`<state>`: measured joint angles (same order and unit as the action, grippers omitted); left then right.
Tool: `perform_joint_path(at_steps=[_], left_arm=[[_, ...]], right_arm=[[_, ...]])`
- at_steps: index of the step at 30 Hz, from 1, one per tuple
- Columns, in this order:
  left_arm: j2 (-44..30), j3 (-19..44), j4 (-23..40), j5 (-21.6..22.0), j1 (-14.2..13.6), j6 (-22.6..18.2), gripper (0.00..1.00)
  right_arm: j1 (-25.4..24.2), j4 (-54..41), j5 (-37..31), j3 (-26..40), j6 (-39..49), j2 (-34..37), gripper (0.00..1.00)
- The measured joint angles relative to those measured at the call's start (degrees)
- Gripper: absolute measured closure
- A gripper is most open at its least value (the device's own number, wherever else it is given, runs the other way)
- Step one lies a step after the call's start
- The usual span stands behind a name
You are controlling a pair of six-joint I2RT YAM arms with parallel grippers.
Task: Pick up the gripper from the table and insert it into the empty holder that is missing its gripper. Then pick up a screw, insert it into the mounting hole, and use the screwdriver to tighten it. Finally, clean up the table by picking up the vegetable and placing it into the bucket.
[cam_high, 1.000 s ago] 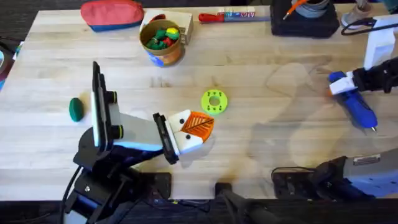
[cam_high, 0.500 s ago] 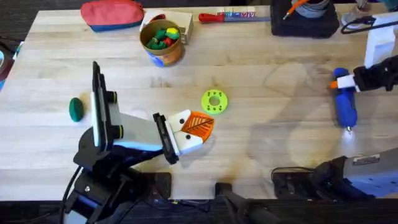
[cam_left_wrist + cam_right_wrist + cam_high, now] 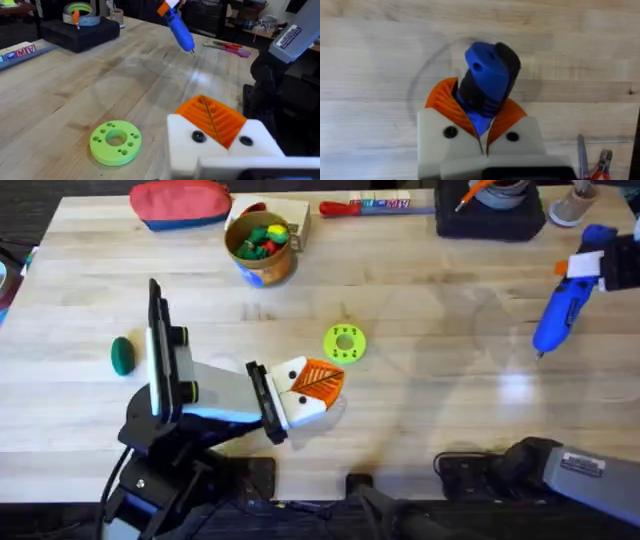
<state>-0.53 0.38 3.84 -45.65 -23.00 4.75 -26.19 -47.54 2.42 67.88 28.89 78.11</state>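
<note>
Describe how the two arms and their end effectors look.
Both arms are black with white housings. The left end effector and the right end effector share white finger blocks with black screw heads and orange ribbed pads. A printed label sits on the right arm.

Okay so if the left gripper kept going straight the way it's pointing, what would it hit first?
Probably the blue tool in the right gripper. The left gripper lies low over the table, aimed toward the right and far side, and the disc sits off to the left of its path. Depth is unclear, so it might pass just beside the tool.

Light wood butcher-block table (image 3: 450, 410), dark floor round its edges, cluttered dim bkgd w/ black equipment
</note>
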Motion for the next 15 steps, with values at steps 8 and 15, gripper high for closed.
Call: perform_joint_path(at_steps=[8,15], left_arm=[[0.01,-0.01,0.0,-0.01,0.0,0.0,0.993],[0.01,0.0,0.0,0.0,0.0,0.0,0.993]], right_arm=[[10.29,-0.75,0.1,0.0,-7.47,-14.35,0.995],[23.3,8.71,1.58,-2.71,-15.21,-26.81,0.995]])
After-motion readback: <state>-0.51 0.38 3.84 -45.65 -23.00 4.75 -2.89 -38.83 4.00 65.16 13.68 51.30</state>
